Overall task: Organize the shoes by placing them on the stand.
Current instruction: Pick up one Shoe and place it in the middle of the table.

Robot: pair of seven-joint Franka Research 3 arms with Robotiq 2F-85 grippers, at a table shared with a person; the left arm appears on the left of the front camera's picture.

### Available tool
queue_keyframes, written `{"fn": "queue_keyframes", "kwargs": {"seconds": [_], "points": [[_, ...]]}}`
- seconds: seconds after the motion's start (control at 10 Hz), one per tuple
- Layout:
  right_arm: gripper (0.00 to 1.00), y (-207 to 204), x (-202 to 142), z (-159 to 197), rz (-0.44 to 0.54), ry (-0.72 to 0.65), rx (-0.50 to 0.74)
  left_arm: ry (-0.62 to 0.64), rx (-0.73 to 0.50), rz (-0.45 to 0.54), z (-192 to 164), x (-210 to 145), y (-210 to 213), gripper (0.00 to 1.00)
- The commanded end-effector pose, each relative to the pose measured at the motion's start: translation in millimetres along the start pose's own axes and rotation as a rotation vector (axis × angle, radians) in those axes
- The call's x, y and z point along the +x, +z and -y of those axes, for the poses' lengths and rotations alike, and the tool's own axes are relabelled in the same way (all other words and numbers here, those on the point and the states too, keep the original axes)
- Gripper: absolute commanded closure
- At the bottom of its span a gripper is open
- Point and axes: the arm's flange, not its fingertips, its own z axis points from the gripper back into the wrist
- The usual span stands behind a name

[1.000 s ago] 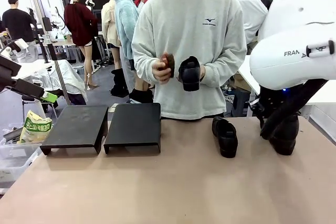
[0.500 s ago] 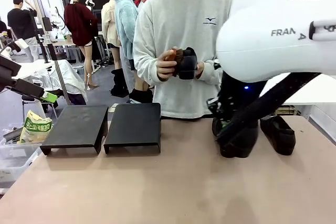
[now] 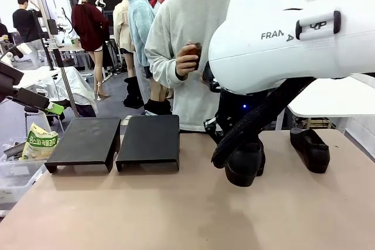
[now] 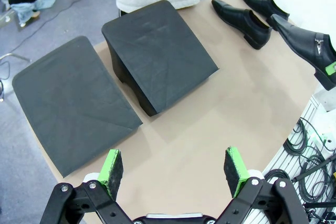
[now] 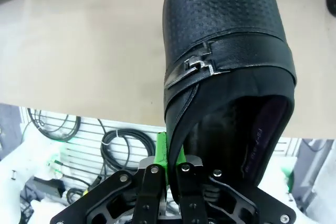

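Note:
My right gripper (image 5: 169, 155) is shut on the side wall of a black shoe (image 5: 226, 51) with a metal buckle. In the front view this held shoe (image 3: 243, 168) hangs just above the table's middle right, under the big white right arm (image 3: 281, 33). A second shoe (image 3: 310, 149) lies on the table at the far right. The person at the far side holds another shoe (image 3: 197, 55) in a hand at chest height. Two black stands (image 3: 85, 140) (image 3: 149, 139) sit side by side at the left. My left gripper (image 4: 173, 169) hovers open above the stands (image 4: 157, 56), with two shoes (image 4: 242, 15) (image 4: 265, 4) lying beyond them.
A bin with a printed bag (image 3: 40, 143) stands off the table's left edge. Cables (image 4: 310, 150) hang beside the table on the robot's side. Bare tabletop (image 3: 176, 209) stretches in front of the stands.
My right arm has swung left across the table with the shoe in its grip, leaving one shoe at the far right. The person has raised the brush in their hand.

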Motion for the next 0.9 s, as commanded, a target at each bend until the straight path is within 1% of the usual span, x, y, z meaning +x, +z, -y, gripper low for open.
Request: {"fn": "queue_keyframes", "kwargs": {"seconds": [0.0, 0.1, 0.2, 0.3, 0.4, 0.5, 0.6, 0.7, 0.8], "points": [[1.00, 8.9, -4.4, 5.7, 0.027, -0.007, 0.004, -0.020, -0.014, 0.005, -2.4, -2.1, 0.4, 0.00], [1.00, 0.0, 0.0, 0.0, 0.000, 0.000, 0.000, -0.020, -0.014, 0.005, -2.4, -2.1, 0.4, 0.00], [1.00, -11.9, -6.3, -15.2, -0.012, 0.056, 0.042, -0.020, -0.014, 0.005, -2.4, -2.1, 0.4, 0.00], [1.00, -22.1, -23.1, -40.4, 0.025, 0.099, 0.003, -0.020, -0.014, 0.005, -2.4, -2.1, 0.4, 0.00], [1.00, -34.3, -34.4, -55.7, 0.069, 0.088, -0.070, -0.020, -0.014, 0.005, -2.4, -2.1, 0.4, 0.00], [1.00, -49.8, -36.9, -63.3, 0.090, 0.048, -0.112, -0.020, -0.014, 0.005, -2.4, -2.1, 0.4, 0.00], [1.00, -63.4, -40.6, -72.2, 0.067, 0.051, -0.101, -0.020, -0.014, 0.005, -2.4, -2.1, 0.4, 0.00], [1.00, -74.0, -45.4, -78.5, 0.077, 0.037, -0.102, -0.020, -0.014, 0.005, -2.4, -2.1, 0.4, 0.00], [1.00, -87.3, -50.1, -84.2, 0.097, -0.016, -0.123, -0.020, -0.014, 0.005, -2.4, -2.1, 0.4, 0.00]]}}
